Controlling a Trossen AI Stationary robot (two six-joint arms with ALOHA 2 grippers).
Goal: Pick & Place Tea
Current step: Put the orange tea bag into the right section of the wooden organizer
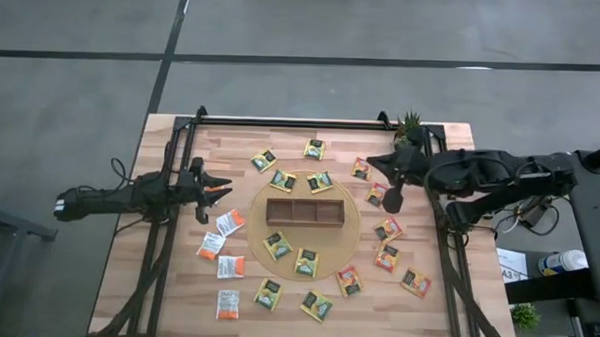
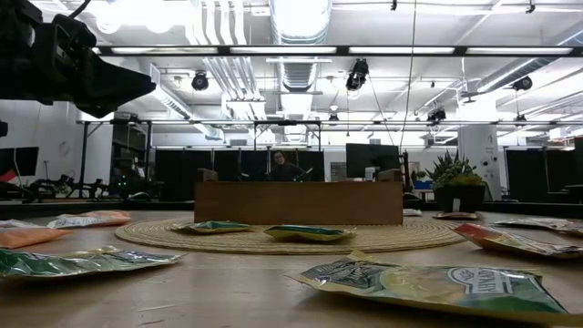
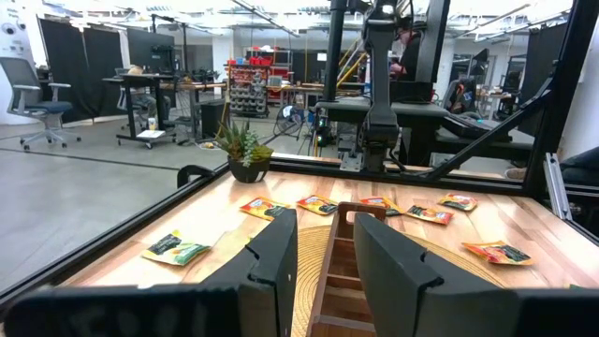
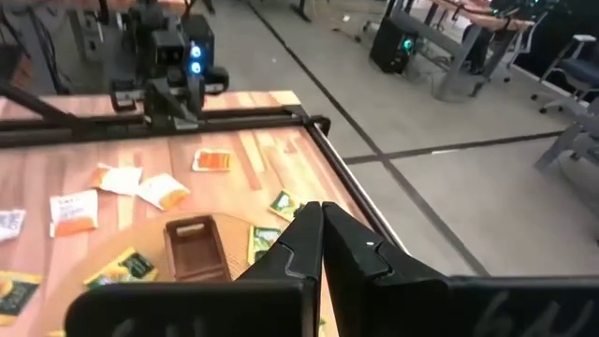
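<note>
From my table-level camera, the nearest tea sachets point(image 2: 437, 284) lie flat on the wood right in front of the lens, with more spread back toward the round woven mat point(image 1: 305, 220) and the wooden tray point(image 1: 305, 211) at its centre. From above I see the sachets ringing the tray on all sides, some on the mat, most on the bare table point(image 1: 176, 284); the tray's three compartments look bare. My left gripper point(image 1: 219, 191) hangs over the table's left side, its fingers point(image 3: 281, 257) parted with nothing between them; the closest sachets, white-and-orange ones point(image 1: 229, 222), lie on the wood just beside and below it, untouched. My right gripper point(image 1: 392, 200) hovers at the mat's right edge, fingers point(image 4: 314, 239) pressed together and holding nothing, with an orange-red sachet point(image 1: 376, 194) just beside its tip. A small potted plant point(image 1: 410, 123) stands at the far right corner.
</note>
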